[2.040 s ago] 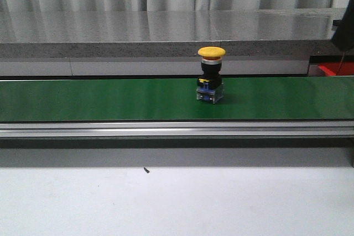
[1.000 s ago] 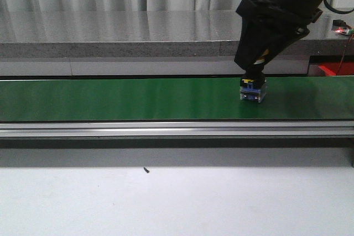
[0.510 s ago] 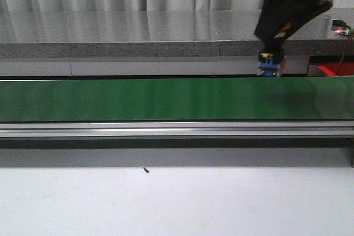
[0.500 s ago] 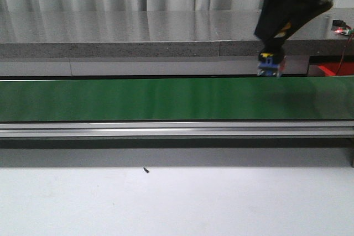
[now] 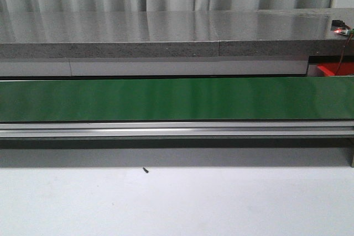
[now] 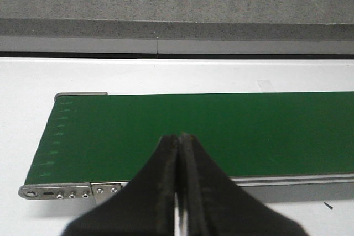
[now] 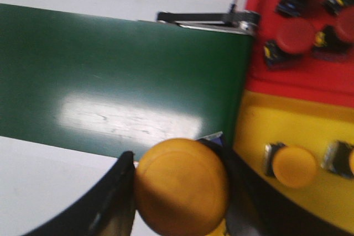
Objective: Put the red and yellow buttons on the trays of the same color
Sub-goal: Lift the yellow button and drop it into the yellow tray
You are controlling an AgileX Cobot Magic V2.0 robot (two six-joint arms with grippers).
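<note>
Lifted off the belt (image 7: 121, 81), yellow button (image 7: 181, 186) sits between right pincer (image 7: 180, 192) fingers.

The left hand (image 6: 180, 192) ends in two black fingers (image 6: 160, 192) that broaden away from narrow tips. Their outer faces are smooth and matte, while the inner edges look rough and slightly worn, with a pale strip showing between them lower down. The right hand (image 7: 180, 192) also has black fingers (image 7: 110, 203), glossier, with a curved outline and a soft sheen along the edge. No cables, screws or markings can be made out on either.
</note>
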